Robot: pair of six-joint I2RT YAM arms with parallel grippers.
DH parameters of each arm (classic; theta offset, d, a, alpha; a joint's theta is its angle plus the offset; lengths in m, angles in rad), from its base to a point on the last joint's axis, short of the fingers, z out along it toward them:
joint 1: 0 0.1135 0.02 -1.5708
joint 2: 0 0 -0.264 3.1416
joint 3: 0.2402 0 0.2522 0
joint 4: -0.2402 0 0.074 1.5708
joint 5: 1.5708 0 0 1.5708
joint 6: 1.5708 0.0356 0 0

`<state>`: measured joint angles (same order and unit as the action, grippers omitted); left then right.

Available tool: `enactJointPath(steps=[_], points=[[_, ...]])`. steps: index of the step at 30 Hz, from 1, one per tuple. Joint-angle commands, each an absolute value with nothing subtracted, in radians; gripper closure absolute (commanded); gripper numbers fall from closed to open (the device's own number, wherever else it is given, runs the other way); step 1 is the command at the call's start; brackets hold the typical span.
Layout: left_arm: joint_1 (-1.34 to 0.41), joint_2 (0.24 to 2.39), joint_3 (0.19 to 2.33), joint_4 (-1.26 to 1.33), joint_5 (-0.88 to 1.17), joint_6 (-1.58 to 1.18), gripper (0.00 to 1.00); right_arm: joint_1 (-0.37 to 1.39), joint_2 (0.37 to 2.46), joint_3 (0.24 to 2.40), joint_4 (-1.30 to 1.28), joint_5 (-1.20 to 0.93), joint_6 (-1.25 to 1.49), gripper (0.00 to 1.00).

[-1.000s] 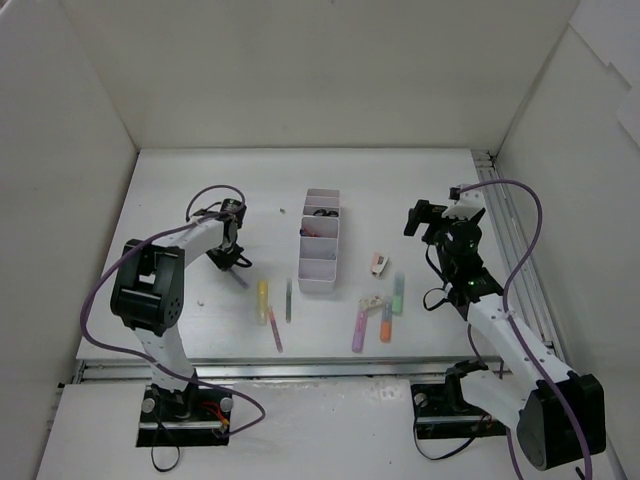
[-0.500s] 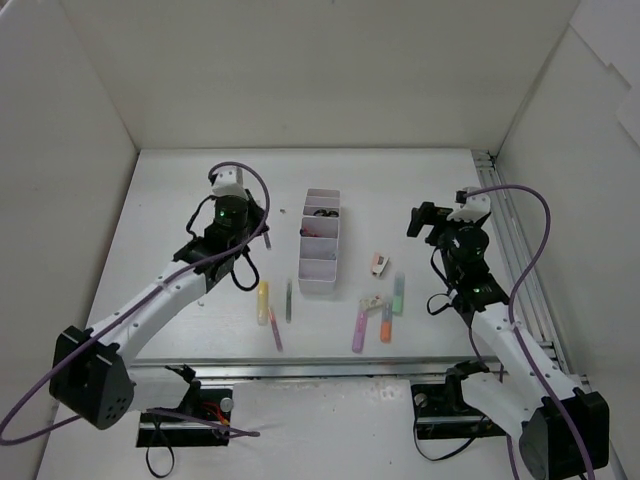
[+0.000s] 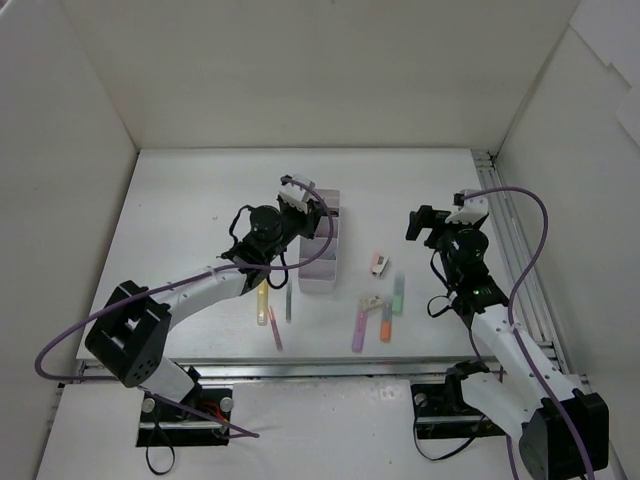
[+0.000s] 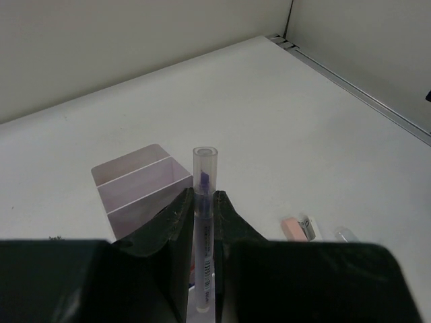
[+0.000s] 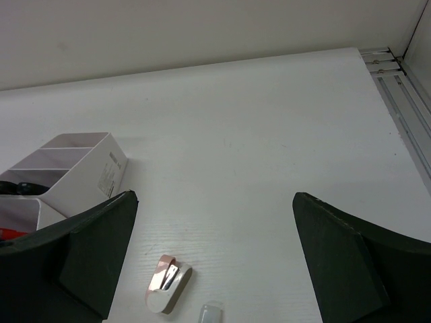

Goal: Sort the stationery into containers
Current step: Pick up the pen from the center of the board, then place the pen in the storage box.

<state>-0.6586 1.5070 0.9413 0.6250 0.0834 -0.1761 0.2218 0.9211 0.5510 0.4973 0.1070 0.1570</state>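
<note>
Purple pen (image 4: pixel 204 168), clear cap foremost, lies along left tool (image 4: pixel 203 196).

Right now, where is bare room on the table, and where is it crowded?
Bare: the far-left table between the left wall and the tray, and the far strip behind the tray. Crowded: the near middle, where highlighters and erasers lie.

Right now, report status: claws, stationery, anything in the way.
Left claw shut on clear-capped purple pen, by the tray. Right claw open, empty. Highlighters and erasers loose on table. Nothing blocking the tray.
</note>
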Motion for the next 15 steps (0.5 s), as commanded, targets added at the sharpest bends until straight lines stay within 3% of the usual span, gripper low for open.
enactJointPath(steps=[1, 12, 15], points=[[-0.672, 1.509, 0.942, 0.877, 0.184, -0.112, 1.0, 0.215, 0.902, 0.557, 0.586, 0.121, 0.147, 0.02], [-0.681, 1.595, 0.871, 0.969, 0.213, -0.12, 1.0, 0.215, 0.905, 0.555, 0.589, 0.121, 0.143, 0.02], [-0.69, 1.56, 0.847, 0.956, 0.181, -0.107, 0.87, 0.216, 0.904, 0.554, 0.592, 0.117, 0.14, 0.02]])
